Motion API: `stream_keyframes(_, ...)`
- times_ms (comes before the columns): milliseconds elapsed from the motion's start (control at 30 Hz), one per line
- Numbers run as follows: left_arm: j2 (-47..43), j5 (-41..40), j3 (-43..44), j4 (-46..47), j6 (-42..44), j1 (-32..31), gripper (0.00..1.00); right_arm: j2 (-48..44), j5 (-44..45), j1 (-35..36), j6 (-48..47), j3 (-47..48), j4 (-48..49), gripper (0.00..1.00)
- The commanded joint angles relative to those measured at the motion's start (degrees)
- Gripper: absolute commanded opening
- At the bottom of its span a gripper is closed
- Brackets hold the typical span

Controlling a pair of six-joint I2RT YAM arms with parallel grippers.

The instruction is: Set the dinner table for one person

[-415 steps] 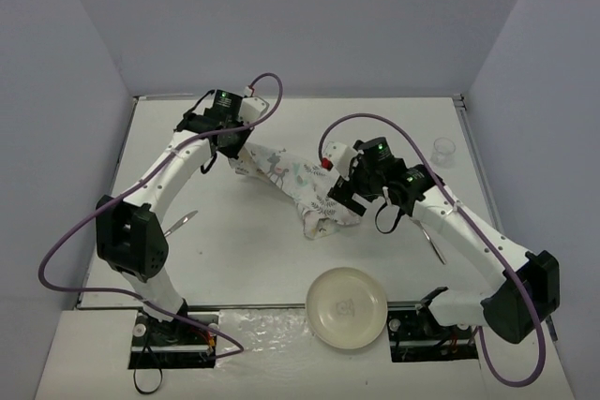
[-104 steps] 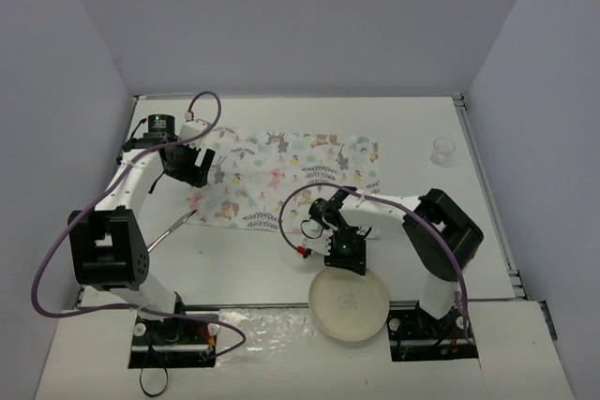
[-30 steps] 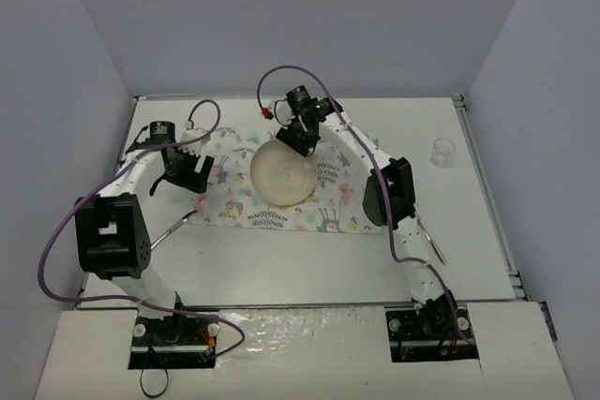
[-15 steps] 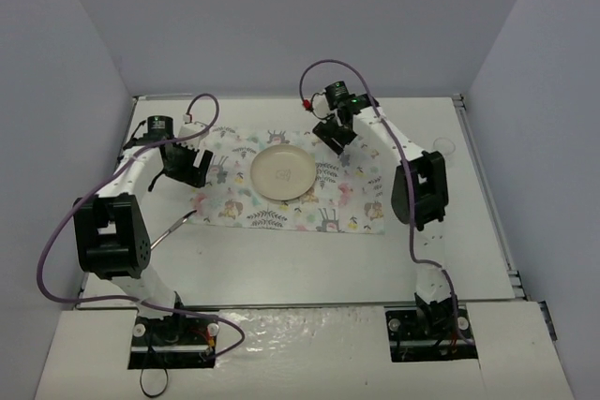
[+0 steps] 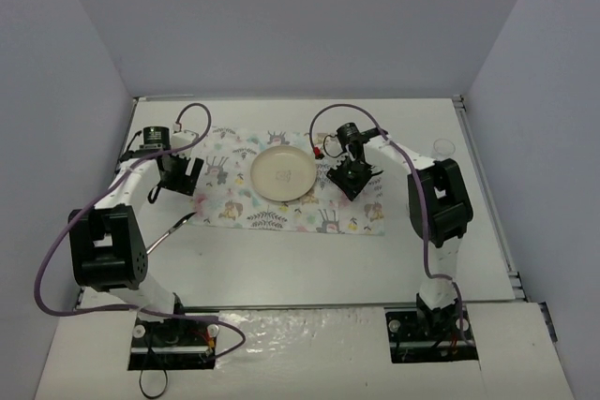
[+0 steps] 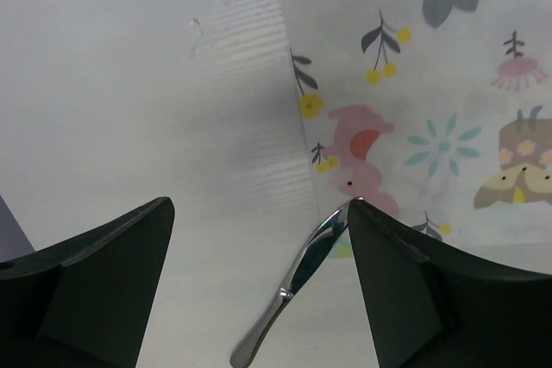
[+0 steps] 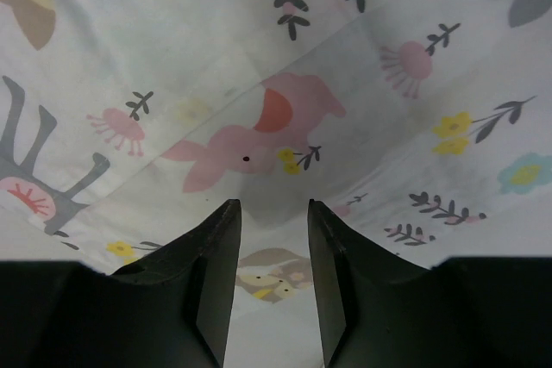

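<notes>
The dinner table (image 5: pixel 281 264) is a white top with a floral placemat (image 5: pixel 328 217) spread flat across its middle. A cream plate (image 5: pixel 284 173) lies on the mat, left of centre. My right gripper (image 5: pixel 354 180) hovers over the mat just right of the plate. In the right wrist view, that gripper (image 7: pixel 272 204) is open by a narrow gap, with only the printed placemat (image 7: pixel 285 118) below. My left gripper (image 5: pixel 176 178) stands at the mat's left edge. Seen from the left wrist, it (image 6: pixel 260 202) is wide open above a knife (image 6: pixel 293 286).
The knife (image 5: pixel 172 229) lies slanted on the bare table at the mat's lower left corner. A small clear cup (image 5: pixel 442 147) stands at the far right. Grey walls close the table in at the back and both sides.
The plate came down on the placemat and was let go. My right gripper then moved right and nearer, and its jaws narrowed. The left gripper moved left and down and opened wide.
</notes>
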Motion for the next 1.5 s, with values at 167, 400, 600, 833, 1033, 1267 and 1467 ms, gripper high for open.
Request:
stream_keyframes(167, -7.86, -3.54, -9.7, 9.43, -1.16, 1.36, 0.79, 2.46, -0.16, -0.09, 0.73, -1.59, 0.87, 0.34)
stream_keyframes(400, -4.07, -2.73, -8.72, 9.95, -2.16, 1.78, 0.79, 5.41, 4.31, -1.62, 1.2, -5.43, 1.69, 0.31)
stream_keyframes(600, -4.21, -2.06, -8.58, 11.03, -2.41, 1.78, 0.79, 4.43, 5.65, -3.84, 1.05, -7.02, 3.74, 0.4)
stream_keyframes(833, -7.66, -2.75, -7.08, 9.2, -0.58, 1.78, 0.79, -1.94, 4.58, -5.96, 0.75, -6.21, 4.27, 0.58)
stream_keyframes(1033, -10.72, -2.14, -4.75, 7.41, -1.35, 1.79, 0.8, -10.58, 6.62, -8.7, 1.65, -3.16, 5.63, 0.61)
stream_keyframes(1267, -12.57, -3.87, -5.32, 10.5, -4.83, 1.86, 0.8, -22.21, 14.46, -11.55, 5.4, 0.94, 11.86, 0.65)
stream_keyframes(1467, -11.97, -7.59, -7.06, 12.5, -4.94, 1.87, 0.8, -26.05, 20.65, -15.34, 9.53, -5.81, 22.72, 0.77)
